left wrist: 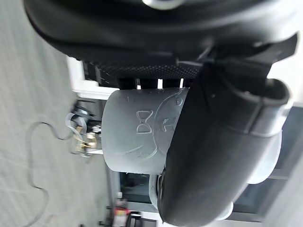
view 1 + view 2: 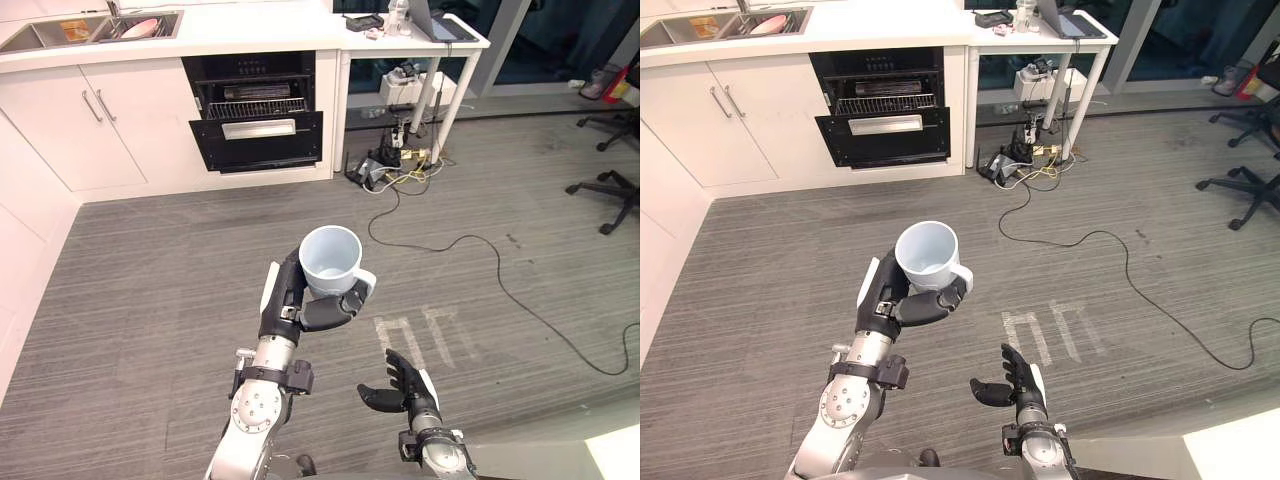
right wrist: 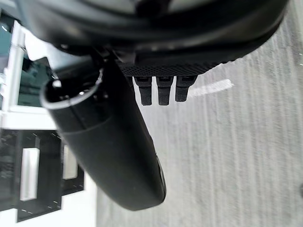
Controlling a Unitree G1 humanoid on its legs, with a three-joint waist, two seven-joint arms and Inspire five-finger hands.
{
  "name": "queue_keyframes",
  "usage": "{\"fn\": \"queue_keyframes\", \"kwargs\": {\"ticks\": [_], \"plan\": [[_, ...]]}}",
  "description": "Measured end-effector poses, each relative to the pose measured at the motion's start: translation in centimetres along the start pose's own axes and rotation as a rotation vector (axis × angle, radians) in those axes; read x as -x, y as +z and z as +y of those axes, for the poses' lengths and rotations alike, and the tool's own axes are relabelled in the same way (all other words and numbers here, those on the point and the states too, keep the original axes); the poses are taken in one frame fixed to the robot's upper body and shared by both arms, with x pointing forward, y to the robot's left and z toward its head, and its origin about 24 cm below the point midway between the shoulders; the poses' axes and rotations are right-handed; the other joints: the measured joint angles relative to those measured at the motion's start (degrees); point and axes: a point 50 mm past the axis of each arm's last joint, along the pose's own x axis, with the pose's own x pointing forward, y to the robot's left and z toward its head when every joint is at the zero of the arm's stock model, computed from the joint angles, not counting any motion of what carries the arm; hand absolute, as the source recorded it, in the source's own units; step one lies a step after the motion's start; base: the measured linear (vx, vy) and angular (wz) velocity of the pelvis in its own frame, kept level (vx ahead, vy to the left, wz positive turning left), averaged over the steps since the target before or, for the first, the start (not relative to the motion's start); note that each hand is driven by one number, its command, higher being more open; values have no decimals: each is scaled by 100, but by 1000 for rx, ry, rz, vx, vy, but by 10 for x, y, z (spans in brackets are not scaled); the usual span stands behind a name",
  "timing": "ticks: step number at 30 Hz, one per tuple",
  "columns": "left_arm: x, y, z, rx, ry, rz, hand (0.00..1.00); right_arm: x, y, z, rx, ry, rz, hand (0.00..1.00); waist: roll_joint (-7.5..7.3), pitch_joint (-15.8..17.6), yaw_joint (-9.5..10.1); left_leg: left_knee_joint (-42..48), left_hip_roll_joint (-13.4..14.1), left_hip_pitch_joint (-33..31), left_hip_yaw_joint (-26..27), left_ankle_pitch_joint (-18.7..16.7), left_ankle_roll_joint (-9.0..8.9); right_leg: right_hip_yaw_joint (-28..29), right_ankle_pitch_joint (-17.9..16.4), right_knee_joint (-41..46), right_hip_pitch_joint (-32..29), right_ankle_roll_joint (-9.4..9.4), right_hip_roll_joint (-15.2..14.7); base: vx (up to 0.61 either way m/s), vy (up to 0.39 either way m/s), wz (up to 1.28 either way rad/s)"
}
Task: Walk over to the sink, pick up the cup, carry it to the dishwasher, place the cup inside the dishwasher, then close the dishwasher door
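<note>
Right hand (image 2: 403, 391) hangs loosely spread and empty while left hand (image 2: 292, 305) curls round the pale cup (image 2: 330, 258), picked up but well short of the open dishwasher (image 2: 262, 140); placing and door-closing remain.

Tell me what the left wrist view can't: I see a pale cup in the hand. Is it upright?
Observer: Yes, the cup sits mouth up in the left hand, fingers and thumb curled round it.
Operator: Is the dishwasher open?
Observer: Yes, the dishwasher under the counter ahead has its door ajar, a rack showing.
Operator: And the other hand?
Observer: The right hand hangs open, holding nothing, low over the grey floor.
</note>
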Motion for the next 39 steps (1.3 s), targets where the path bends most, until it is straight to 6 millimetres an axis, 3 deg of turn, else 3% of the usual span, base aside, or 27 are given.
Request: {"fn": "queue_keyframes", "kwargs": {"ticks": [4,5,8,11,12,13,14,15,16,20,21,27,29,32,39], "plan": [[2,-2,-3,-4,-29,9,30,1,-6,-6,54,-4,20,90,-14,15,-191,-511,-224,437,-286,90,121,75,-70,1950,-651,-11,-235,42,74,31],[2,-2,-4,-12,-44,12,30,2,-7,-7,57,-7,24,90,-40,10,-253,-547,-299,560,-424,135,198,316,-161,2498,-902,-92,-242,127,16,61],[2,-2,-4,-19,-58,10,30,1,-6,-9,66,-14,19,90,-11,7,-332,-560,-332,591,-694,137,196,743,-554,2600,-1205,-234,-20,114,-21,61],[1,-1,-2,-26,-56,6,30,2,-7,-8,79,-7,19,90,-17,1,-352,-506,-340,585,-1092,129,122,1316,-635,2012,-1485,-229,359,145,-89,70],[1,-1,-2,-28,-54,6,30,2,-5,-7,77,-8,12,90,-88,-18,-319,-441,-410,601,-1189,71,22,1463,-180,1485,-1470,-176,322,177,-120,57],[1,-2,-2,-27,-51,11,30,1,-3,-8,83,-8,3,90,-100,-18,-303,-403,-442,642,-1223,23,-49,1535,-16,1338,-1421,37,283,240,-167,42],[3,-6,-3,-16,-43,29,30,1,-1,-10,100,-11,-7,90,80,-84,-279,-362,-253,657,-1214,-28,-172,1439,82,1026,-1218,-48,422,169,-124,18],[3,-6,-3,-14,-42,29,30,1,0,-10,104,-10,-12,90,87,-89,-274,-364,-213,662,-1200,-48,-206,1419,96,950,-1179,-71,448,154,-115,3],[3,-6,-4,-5,-38,28,30,1,4,-9,119,-8,-29,90,212,-167,-224,-414,-61,714,-1167,-84,-266,1385,185,750,-1050,-150,586,113,-97,-12],[5,-6,-4,7,-29,29,30,0,6,-12,135,-19,-41,90,208,-196,-183,-709,173,850,-1156,-23,-363,1324,364,353,-866,-300,806,103,-105,-5],[18,-22,16,-45,44,111,30,9,-20,-22,168,-44,57,90,64,-367,-313,-1089,206,627,-1270,550,-351,1255,1608,-1416,-342,-311,783,33,-30,1],[18,-22,18,-44,56,113,30,9,-21,-23,165,-46,63,90,97,-352,-308,-1079,233,723,-1084,522,-383,1436,1628,-1407,-353,-301,825,-3,0,-14],[14,-28,20,-47,56,131,30,10,-28,-27,151,-64,96,90,148,-372,-390,-1081,241,711,-1090,516,-388,1360,1647,-1475,-331,-307,810,-15,-6,-2],[15,-42,20,19,84,192,30,14,-48,-36,88,-109,205,90,213,-367,-444,-1092,285,733,-1151,512,-401,987,1678,-1700,-220,-343,766,8,-26,12],[21,-59,24,116,125,287,30,9,-49,-45,17,-169,240,90,294,-332,-411,-1266,365,776,-1577,661,-566,179,1722,-1816,2,-421,752,27,-49,31]]}}
